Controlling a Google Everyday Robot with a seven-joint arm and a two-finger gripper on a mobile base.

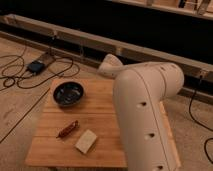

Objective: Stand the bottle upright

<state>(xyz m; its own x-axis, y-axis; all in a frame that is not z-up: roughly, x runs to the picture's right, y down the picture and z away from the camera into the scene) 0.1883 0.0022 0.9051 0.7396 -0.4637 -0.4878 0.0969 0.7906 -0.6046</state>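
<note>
The bulky white robot arm (145, 110) leans over the right side of the slatted wooden bench (50, 147), hiding its hand and the slim clear bottle, so I cannot tell its grip; this looks like the reaching step, with a firm grasp needed next.

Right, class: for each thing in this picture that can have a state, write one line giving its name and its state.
bowl: upright on the table, looks empty.
reddish-brown object: lying flat on the table.
pale block: lying flat, near the front edge.
arm: stretched over the table's right side, covering it.
gripper: not visible, hidden beyond the arm.
bottle: hidden by the arm; upright or not, cannot tell.
</note>
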